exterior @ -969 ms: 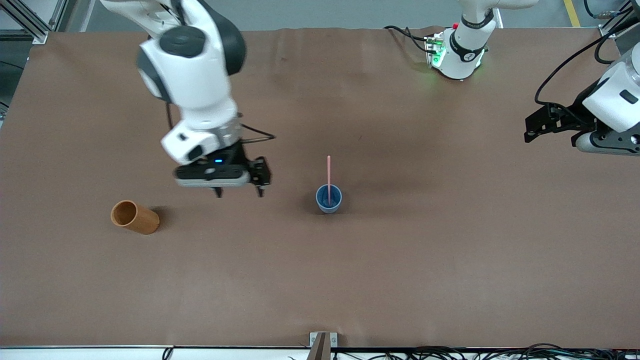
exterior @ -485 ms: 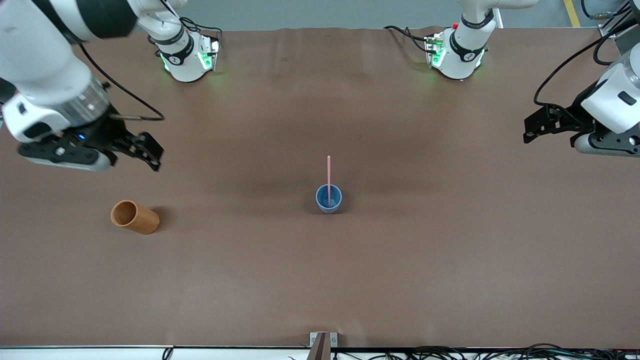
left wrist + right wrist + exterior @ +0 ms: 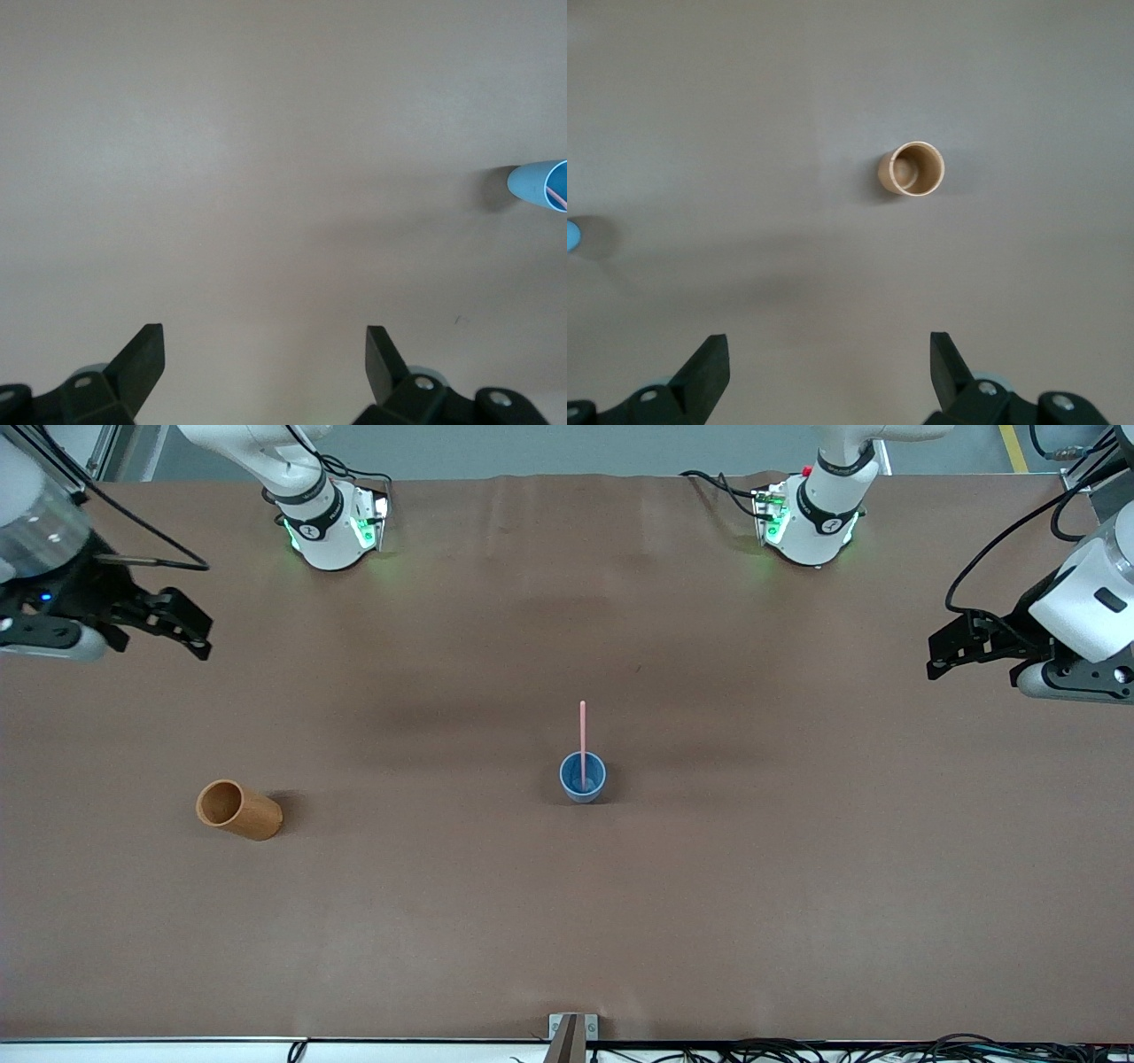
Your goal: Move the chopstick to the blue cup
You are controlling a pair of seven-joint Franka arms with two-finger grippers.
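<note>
The blue cup (image 3: pixel 582 779) stands upright mid-table. The thin pink chopstick (image 3: pixel 582 726) stands in it, leaning toward the robots' bases. My right gripper (image 3: pixel 197 631) is open and empty, up in the air over the right arm's end of the table, well away from the cup. My left gripper (image 3: pixel 939 654) is open and empty, waiting over the left arm's end. The left wrist view shows its open fingers (image 3: pixel 142 354) over bare table, with the blue cup (image 3: pixel 536 183) at the frame edge. The right wrist view shows its open fingers (image 3: pixel 709 359) over the table, with the orange-brown cup in view.
An orange-brown cylindrical cup (image 3: pixel 237 810) stands upright toward the right arm's end, nearer the front camera than the right gripper. It also shows in the right wrist view (image 3: pixel 914 168). The table (image 3: pixel 567 921) is covered in brown cloth.
My right gripper has drawn back from beside the blue cup to the right arm's end of the table, toward the bases. The chopstick, both cups and the left arm have not moved.
</note>
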